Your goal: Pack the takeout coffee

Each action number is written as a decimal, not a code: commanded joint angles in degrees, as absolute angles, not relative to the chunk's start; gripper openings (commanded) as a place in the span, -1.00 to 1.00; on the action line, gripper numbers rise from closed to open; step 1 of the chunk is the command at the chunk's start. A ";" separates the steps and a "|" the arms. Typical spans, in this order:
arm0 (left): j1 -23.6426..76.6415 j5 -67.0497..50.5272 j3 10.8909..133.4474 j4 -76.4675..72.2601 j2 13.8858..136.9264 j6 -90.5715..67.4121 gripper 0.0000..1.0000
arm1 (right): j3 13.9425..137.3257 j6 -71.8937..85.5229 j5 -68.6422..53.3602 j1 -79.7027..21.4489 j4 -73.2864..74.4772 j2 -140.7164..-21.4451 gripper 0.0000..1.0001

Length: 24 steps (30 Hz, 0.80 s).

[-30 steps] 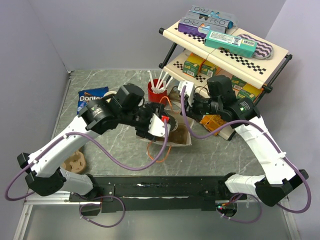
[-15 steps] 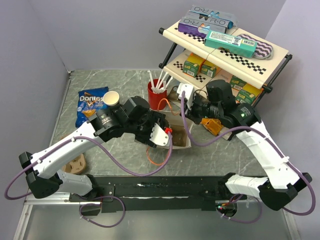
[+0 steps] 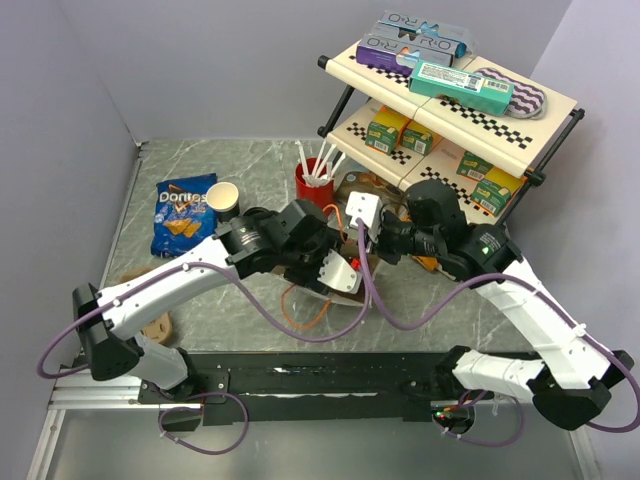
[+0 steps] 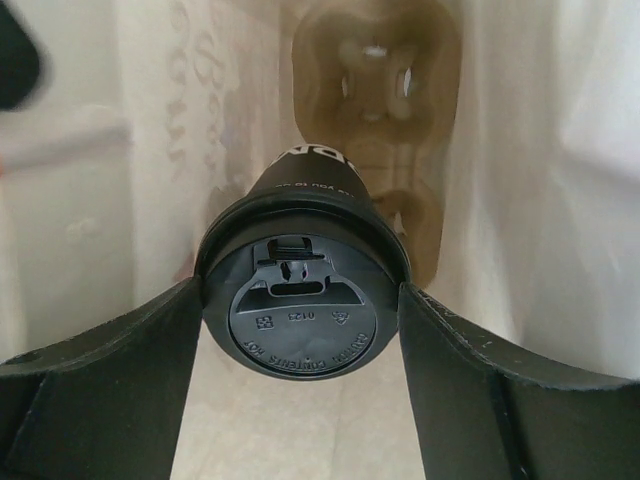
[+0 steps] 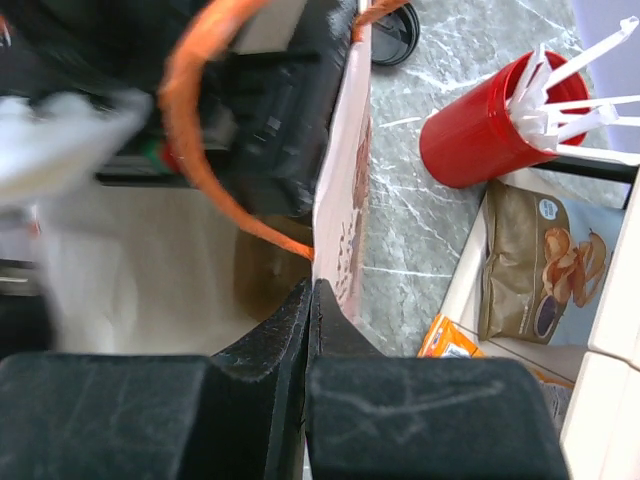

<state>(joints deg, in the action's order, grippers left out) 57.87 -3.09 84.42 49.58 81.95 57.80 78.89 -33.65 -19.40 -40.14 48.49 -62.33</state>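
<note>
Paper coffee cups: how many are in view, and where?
2. A lidded coffee cup is gripped by the left gripper inside the paper bag; an open paper cup stands beside the Doritos bag. The paper bag may hide more. The red straw cup isn't counted.

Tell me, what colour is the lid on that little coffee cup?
Black; the lid of the takeout coffee shows best in the left wrist view.

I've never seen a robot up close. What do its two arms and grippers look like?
Both the left arm and right arm have white shells with black joints and black bases. A purple cable loops along each. The left gripper and right gripper have black fingers.
</note>
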 commanded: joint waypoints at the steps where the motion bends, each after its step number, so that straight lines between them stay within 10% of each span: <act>1: 58.53 -0.27 83.69 50.80 81.30 59.41 -0.99 | 77.08 -33.93 -16.18 -41.84 44.04 -59.15 -1.00; 24: 63.98 8.96 70.76 44.21 75.23 60.74 -0.99 | 65.13 -32.35 -6.41 -51.85 29.97 -49.65 -1.00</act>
